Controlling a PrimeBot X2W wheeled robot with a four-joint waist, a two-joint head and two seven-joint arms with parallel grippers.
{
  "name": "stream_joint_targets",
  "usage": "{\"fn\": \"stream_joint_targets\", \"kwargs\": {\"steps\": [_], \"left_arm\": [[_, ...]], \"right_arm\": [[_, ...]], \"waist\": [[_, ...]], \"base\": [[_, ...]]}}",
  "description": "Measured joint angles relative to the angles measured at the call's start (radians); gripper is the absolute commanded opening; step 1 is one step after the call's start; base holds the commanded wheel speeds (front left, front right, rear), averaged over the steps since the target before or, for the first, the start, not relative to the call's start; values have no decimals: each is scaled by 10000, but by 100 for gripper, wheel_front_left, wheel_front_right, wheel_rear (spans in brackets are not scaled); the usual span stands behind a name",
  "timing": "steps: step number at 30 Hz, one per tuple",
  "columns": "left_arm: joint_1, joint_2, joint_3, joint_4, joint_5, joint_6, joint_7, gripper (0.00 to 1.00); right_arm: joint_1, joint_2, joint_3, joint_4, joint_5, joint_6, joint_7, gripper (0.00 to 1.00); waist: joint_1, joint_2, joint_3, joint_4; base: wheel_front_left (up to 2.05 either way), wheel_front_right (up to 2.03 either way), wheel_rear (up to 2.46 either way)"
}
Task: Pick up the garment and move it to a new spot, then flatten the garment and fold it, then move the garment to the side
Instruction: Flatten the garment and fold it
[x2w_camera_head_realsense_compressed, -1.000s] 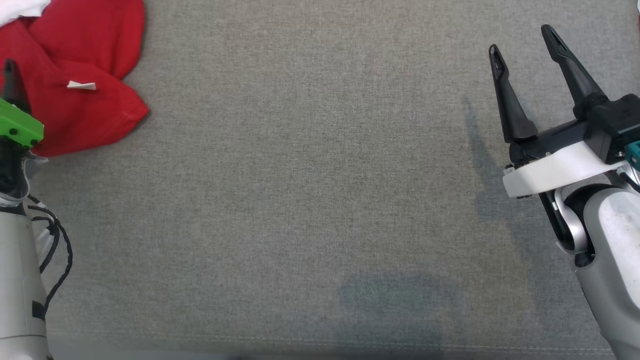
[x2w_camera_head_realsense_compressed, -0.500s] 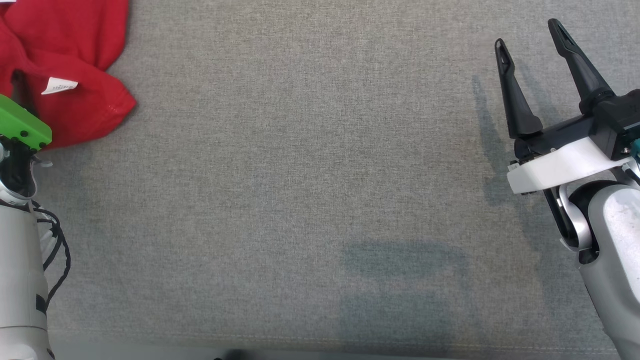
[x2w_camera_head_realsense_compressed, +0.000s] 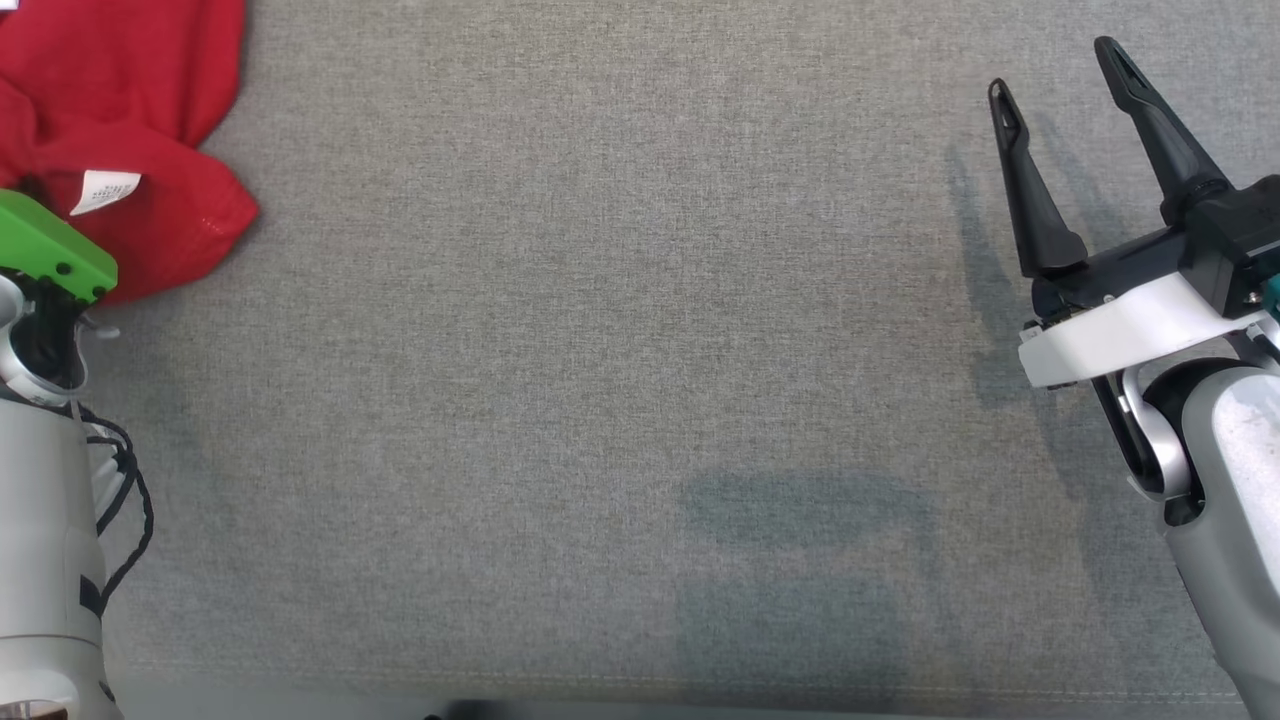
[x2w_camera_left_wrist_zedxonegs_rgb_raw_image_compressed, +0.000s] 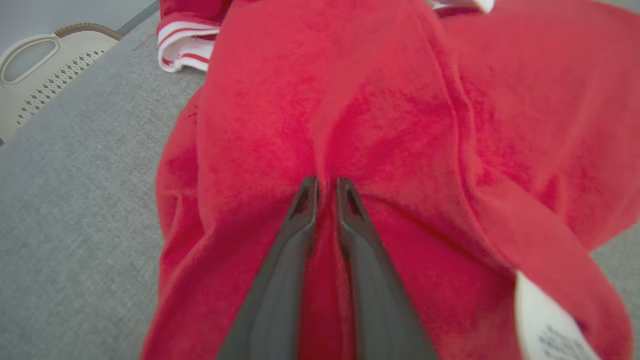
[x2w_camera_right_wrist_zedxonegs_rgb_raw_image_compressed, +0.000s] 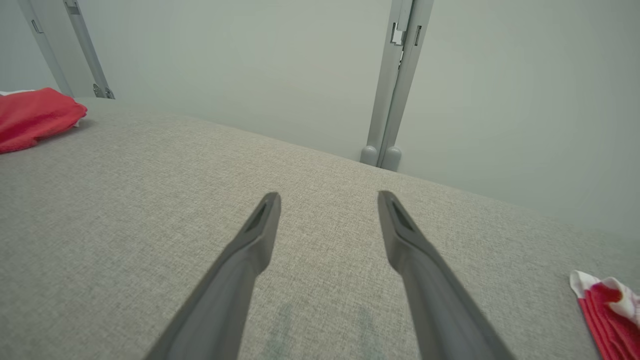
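Note:
The red garment (x2w_camera_head_realsense_compressed: 130, 100) lies bunched at the far left of the grey cloth table (x2w_camera_head_realsense_compressed: 620, 330), a white label (x2w_camera_head_realsense_compressed: 105, 190) showing on it. In the left wrist view my left gripper (x2w_camera_left_wrist_zedxonegs_rgb_raw_image_compressed: 326, 182) is shut on a raised fold of the garment (x2w_camera_left_wrist_zedxonegs_rgb_raw_image_compressed: 400, 100), red cloth pinched between the two fingers. In the head view only its green wrist mount (x2w_camera_head_realsense_compressed: 55, 258) shows, at the garment's near edge. My right gripper (x2w_camera_head_realsense_compressed: 1054, 70) hovers open at the far right with nothing between its fingers; it is open over bare table (x2w_camera_right_wrist_zedxonegs_rgb_raw_image_compressed: 328, 196), with the garment (x2w_camera_right_wrist_zedxonegs_rgb_raw_image_compressed: 35, 117) far off to the left.
A white-and-red striped cuff (x2w_camera_left_wrist_zedxonegs_rgb_raw_image_compressed: 185, 45) shows at the garment's far end. A beige perforated basket (x2w_camera_left_wrist_zedxonegs_rgb_raw_image_compressed: 45, 70) sits off the table's edge. A grey upright post (x2w_camera_right_wrist_zedxonegs_rgb_raw_image_compressed: 395, 80) stands behind the table. Another red-and-white cloth (x2w_camera_right_wrist_zedxonegs_rgb_raw_image_compressed: 607, 310) lies at the right.
My left gripper's fingers have closed on a fold of the garment. The label and the garment's near edge have drawn left toward that gripper. The head view shifted slightly; the right gripper stays open.

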Motion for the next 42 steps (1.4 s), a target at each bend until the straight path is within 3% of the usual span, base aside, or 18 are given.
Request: {"fn": "stream_joint_targets", "kwargs": {"steps": [11,30,42], "left_arm": [[-606,19,-65,-94,88,-50,-899,0],[-1054,-211,-830,-819,305,-1837,-2729,0],[-1320,-240,-2265,-1975,1187,-2236,-3327,0]], "right_arm": [[-3,6,-113,88,2,-15,-56,100],[4,265,-92,600,59,-25,-466,100],[81,913,61,1413,506,-100,-1198,100]], "waist": [[0,0,-149,35],[0,0,-936,304],[-1,0,-2072,25]], "base": [[0,0,0],[0,0,0],[0,0,0]]}}
